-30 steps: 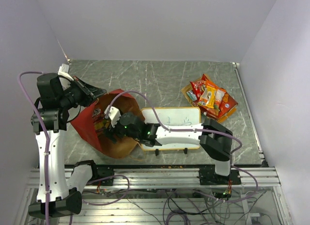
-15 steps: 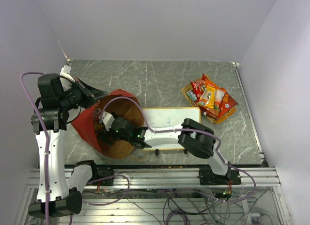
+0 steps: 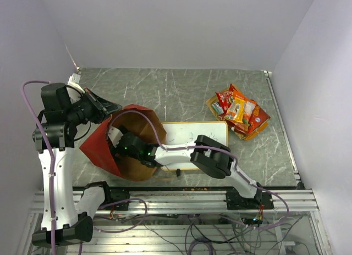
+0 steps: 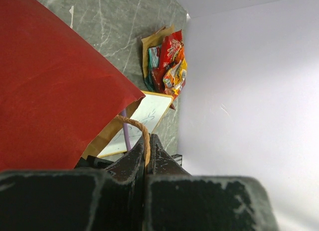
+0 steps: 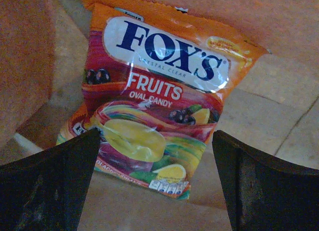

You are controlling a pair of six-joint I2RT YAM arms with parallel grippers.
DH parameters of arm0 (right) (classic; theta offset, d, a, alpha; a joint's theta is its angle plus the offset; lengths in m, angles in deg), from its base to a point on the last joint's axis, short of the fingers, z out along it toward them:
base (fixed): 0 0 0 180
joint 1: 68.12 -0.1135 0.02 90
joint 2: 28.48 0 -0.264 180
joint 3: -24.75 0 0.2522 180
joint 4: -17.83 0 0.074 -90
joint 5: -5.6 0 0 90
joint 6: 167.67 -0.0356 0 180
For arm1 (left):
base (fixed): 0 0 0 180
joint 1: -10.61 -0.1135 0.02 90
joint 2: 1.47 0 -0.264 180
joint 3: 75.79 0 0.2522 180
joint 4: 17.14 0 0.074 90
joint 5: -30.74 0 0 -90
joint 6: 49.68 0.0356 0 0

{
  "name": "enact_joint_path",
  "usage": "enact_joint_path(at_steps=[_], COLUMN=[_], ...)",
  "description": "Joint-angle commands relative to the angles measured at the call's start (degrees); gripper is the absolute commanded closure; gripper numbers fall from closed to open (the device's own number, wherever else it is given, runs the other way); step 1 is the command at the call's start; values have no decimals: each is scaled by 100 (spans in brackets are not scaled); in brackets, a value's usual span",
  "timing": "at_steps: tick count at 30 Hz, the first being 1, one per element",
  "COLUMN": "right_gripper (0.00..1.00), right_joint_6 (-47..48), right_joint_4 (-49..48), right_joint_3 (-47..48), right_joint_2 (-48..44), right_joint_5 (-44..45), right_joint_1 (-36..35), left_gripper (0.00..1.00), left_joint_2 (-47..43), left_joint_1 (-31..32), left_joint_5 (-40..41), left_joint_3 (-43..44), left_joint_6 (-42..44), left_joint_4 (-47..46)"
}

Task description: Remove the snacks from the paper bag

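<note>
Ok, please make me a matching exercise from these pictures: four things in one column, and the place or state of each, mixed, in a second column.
Things:
1. left gripper
2. right gripper
3. orange Fox's fruit candy packet
4. heap of crinkly foil snack packets

Places or states:
A. on the grey table, far right
B. flat on brown paper inside the red paper bag
C. shut on the bag's twisted paper handle
D. open wide, over a packet

Pairs: 1-C, 2-D, 3-B, 4-A.
</note>
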Motion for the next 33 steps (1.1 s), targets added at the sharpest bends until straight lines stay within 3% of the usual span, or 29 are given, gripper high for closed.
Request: enact_joint_path(at_steps=[1,7,15,30,33], right_gripper=[5,12,43,84,88], right_joint_6=[119,94,-122,-21,-48], right_joint_4=[-183,-60,-86,68,96], right_joint_3=[370,739,793,1106,1144], right_joint_2=[336,706,864,969,965], right_joint_5=[-86,-84,-256,-648,-670], right_joint_1=[-9,47,203,319,331], left_gripper=[93,93,93,93,93], left_joint_2=[-102,-128,-300,-205,-188], left_joint_1=[4,3,3,3,3], left_joint_5=[-281,-261,-199,-197,-198], left_joint_3=[32,25,-95,0,-1], left_joint_6=[6,-32,-107,38,52], left_joint_4=[59,84,108,239,250])
